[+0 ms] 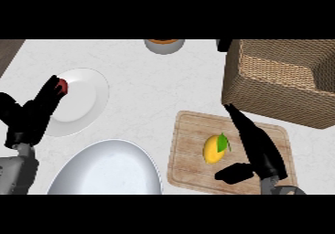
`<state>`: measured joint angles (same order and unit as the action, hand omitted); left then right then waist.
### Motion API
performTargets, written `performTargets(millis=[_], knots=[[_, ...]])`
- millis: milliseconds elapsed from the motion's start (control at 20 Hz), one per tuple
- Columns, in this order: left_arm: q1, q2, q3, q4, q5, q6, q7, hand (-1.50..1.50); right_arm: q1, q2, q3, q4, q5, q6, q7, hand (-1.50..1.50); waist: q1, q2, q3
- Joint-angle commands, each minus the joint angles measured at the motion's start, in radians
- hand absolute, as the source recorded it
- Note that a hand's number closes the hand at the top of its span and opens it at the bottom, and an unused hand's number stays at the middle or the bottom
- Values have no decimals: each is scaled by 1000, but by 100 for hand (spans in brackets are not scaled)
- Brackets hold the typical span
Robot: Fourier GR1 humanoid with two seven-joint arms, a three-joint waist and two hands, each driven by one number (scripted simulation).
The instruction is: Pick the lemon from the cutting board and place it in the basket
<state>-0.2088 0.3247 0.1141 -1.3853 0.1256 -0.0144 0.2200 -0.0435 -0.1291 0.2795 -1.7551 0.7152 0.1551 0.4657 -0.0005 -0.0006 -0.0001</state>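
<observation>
A yellow lemon [213, 148] with a green leaf lies near the middle of the wooden cutting board [192, 137]. My right hand [259, 151] is over the board just right of the lemon, fingers straight and pointing up-left, thumb spread below the fruit; it does not hold the lemon. The woven basket [265, 91] stands behind the board at the upper right, its opening showing. At the left edge my left hand [29, 116] rests open, fingers up, over the rim of a white plate.
A white plate [86, 98] with a red item [61, 85] on it sits at the left. A large white bowl [109, 169] fills the lower left. A grey cup [164, 45] stands at the back edge. A dark wooden surface [4, 55] shows at the far upper left.
</observation>
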Motion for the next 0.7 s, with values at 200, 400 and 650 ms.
performTargets(millis=[200,400,650], knots=[[15,-22,26,-28,-17,-30,16,0,-39,36,-9,13,15,52,3,-150,2,0,0],[69,-52,-3,-53,-59,-15,-25,0,37,46,56,56,131,-38,-9,-150,2,0,0],[-7,-54,32,7,-62,-20,5,0,38,67,67,80,173,-49,-11,-150,0,0,0]])
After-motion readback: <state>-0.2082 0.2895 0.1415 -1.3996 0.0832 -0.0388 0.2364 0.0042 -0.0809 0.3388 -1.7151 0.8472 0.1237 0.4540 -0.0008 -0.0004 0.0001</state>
